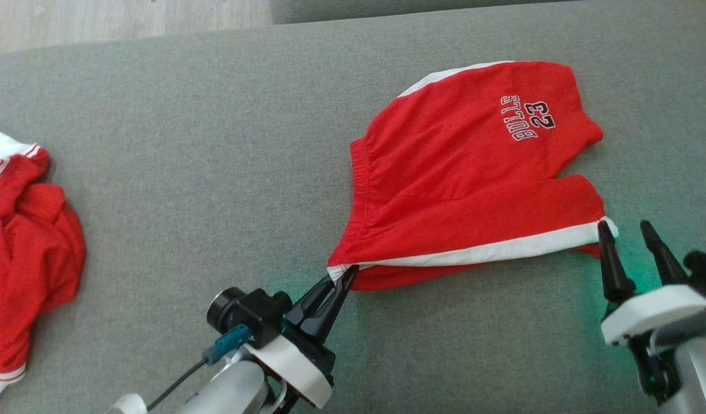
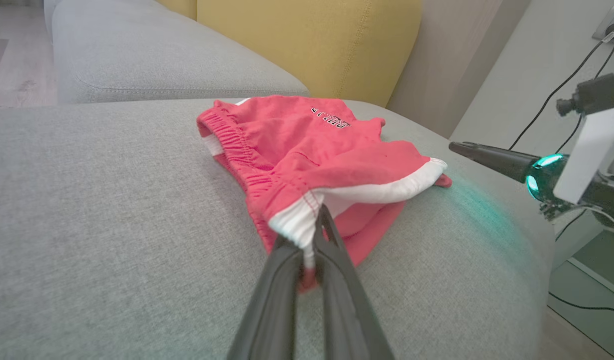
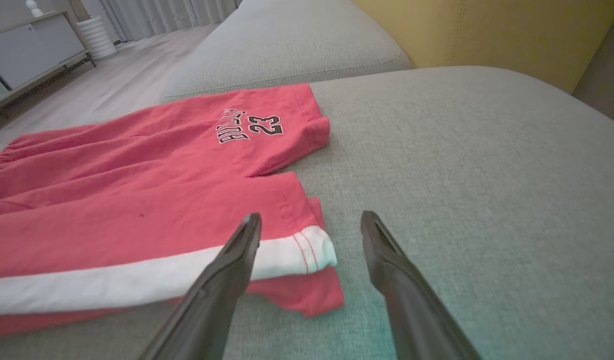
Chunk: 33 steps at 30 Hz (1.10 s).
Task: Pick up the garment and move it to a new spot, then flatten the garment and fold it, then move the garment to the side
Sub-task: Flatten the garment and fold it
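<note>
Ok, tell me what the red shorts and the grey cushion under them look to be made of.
Red shorts: a soft, matte knit, probably cotton or a polyester blend. The cloth drapes in loose folds, and the waistband is gathered as if elasticated. Grey cushion: woven upholstery fabric, matte and heathered, with a fine weave visible up close. The fibre itself cannot be told.

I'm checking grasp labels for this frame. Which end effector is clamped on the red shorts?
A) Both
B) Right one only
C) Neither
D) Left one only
D: the left end effector is pinched shut on the waistband corner of the red shorts, while the right end effector stands open at the leg hem with nothing between its fingers.
</note>
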Motion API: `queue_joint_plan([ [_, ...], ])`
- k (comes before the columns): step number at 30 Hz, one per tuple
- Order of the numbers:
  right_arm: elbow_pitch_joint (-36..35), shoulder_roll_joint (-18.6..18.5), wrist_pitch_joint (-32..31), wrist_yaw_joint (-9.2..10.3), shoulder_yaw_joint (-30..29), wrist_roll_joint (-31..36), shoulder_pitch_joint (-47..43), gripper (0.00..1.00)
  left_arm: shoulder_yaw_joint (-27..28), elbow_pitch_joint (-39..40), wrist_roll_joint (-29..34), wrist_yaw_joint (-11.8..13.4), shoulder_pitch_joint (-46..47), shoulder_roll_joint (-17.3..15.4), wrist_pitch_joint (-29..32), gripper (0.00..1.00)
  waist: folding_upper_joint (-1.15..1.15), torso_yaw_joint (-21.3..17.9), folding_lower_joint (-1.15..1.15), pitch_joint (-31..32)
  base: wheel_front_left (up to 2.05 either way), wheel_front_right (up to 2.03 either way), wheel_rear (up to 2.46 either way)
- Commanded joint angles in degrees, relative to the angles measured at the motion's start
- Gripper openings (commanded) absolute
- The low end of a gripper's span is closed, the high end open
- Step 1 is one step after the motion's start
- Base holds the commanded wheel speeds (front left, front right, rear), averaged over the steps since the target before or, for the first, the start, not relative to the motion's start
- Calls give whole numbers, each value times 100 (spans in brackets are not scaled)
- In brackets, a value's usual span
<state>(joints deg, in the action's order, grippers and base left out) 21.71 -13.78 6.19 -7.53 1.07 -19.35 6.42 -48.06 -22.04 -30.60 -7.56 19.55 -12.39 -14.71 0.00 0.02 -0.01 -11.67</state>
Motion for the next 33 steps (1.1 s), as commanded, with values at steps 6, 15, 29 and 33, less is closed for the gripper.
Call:
queue_joint_plan([
  [6,350,-233,-249,4,340,-119,468,100,117,129,51,8,201,-53,-29,0,0,67,1,-68,0,0,0],
  [15,743,-351,-166,4,594,-210,708,20,123,113,38,8,255,-58,-29,0,0,117,1,-128,0,0,0],
  [29,379,-501,463,4,459,-581,901,0,361,349,78,8,407,-142,-29,0,0,32,1,52,0,0,0],
  [33,-462,-755,555,4,76,-677,1170,0,221,523,-113,8,1060,-406,-29,0,0,-71,1,198,0,0,0],
])
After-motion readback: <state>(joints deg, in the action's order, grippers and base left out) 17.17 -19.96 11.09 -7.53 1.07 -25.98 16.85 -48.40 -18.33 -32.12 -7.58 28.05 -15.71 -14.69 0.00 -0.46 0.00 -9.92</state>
